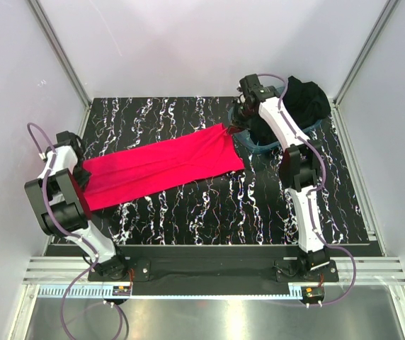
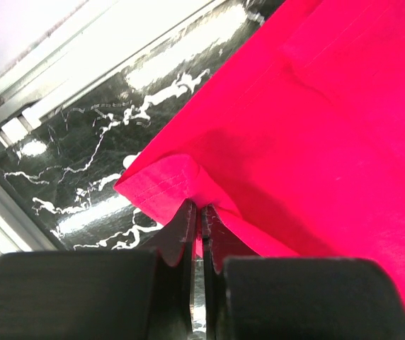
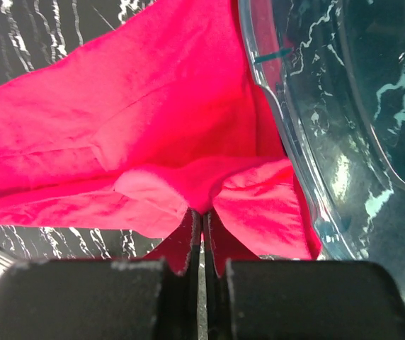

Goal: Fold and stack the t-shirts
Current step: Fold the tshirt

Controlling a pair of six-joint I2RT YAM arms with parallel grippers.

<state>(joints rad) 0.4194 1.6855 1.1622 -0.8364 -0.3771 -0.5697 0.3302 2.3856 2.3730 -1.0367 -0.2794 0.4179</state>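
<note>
- Across the marbled black table (image 1: 259,212), the pinkish-red t-shirt (image 1: 160,170) lies as 1 long flat band from the left edge toward the far right. From its strip shape, the lengthwise narrowing looks done and the crosswise fold looks like the step in hand.
- At the far right corner, the black t-shirt (image 1: 305,99) sits bunched on the clear teal tub (image 3: 294,142), unfolded. It is the 2nd of the 2 shirts to handle.
- At the tub end, the right gripper (image 3: 201,216) has its jaws pressed together on a gathered fold of red cloth, which fans out to both sides of the pinch. The pinch sits just beside the tub rim, so this end should be raised above the rim before any sideways travel, or the hem may snag.
- At the opposite end, the left gripper (image 2: 201,212) pinches the shirt at a hem corner, with the jaws closed on thin cloth.
- That bite looks shallow. Both ends should move at 1 matched pace under light tension only, or the corner may slip free.
- Just above the left tips, 1 small corner flap (image 2: 163,185) is turned over. It should be drawn flat before the ends are laid edge on edge.
</note>
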